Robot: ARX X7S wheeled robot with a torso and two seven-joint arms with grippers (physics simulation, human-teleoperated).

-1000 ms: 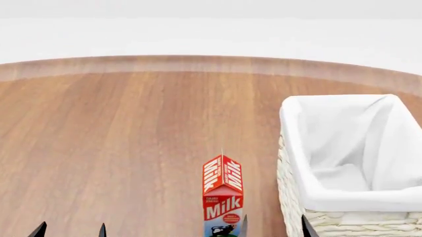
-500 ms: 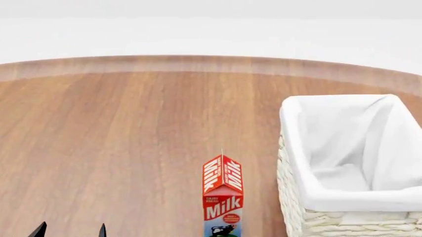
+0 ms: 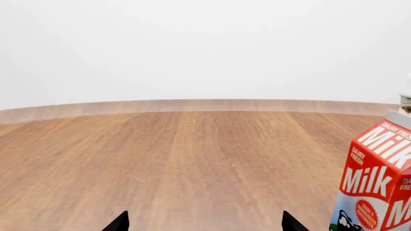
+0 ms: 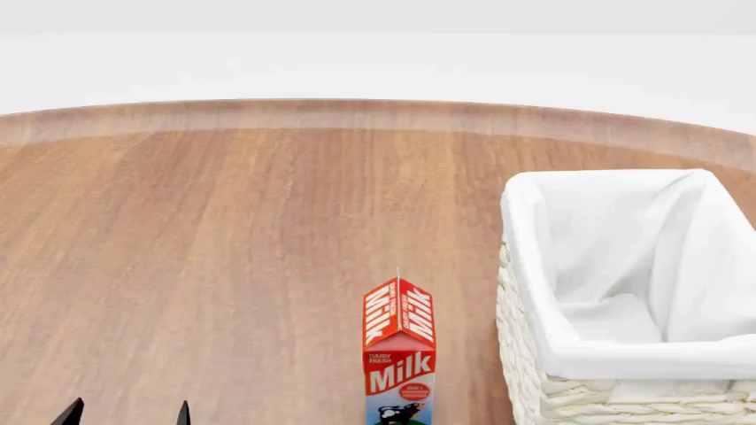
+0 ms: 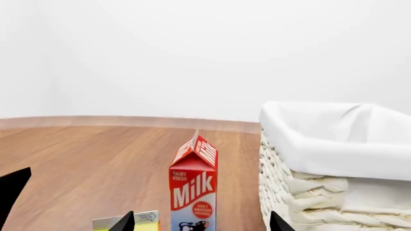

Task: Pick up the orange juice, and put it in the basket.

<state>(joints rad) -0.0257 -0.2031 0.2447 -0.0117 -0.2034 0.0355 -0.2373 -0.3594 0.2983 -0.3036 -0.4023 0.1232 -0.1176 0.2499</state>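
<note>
Only a yellow carton top with a grey ridge shows of the orange juice (image 5: 145,219), at the lower edge of the right wrist view, beside the milk carton. It is out of sight in the head view. The basket (image 4: 528,266), cream wicker with a white cloth lining, stands at the right of the table (image 4: 236,248) and holds nothing I can see; it also fills the side of the right wrist view as basket (image 5: 301,144). My right gripper (image 5: 202,224) is open, low and back from the cartons, outside the head view. My left gripper (image 4: 127,413) (image 3: 203,224) is open over bare wood.
A red-and-white milk carton (image 4: 399,354) (image 5: 194,187) (image 3: 378,183) stands upright just left of the basket, in line with my right gripper's gap. The round wooden table ends in a curved far edge (image 4: 378,111). A dark shape (image 5: 13,190) pokes in at the right wrist view's side.
The right gripper's fingertips, at the head view's bottom edge one second ago, have dropped out of that view. The cartons, basket and left gripper have not moved.
</note>
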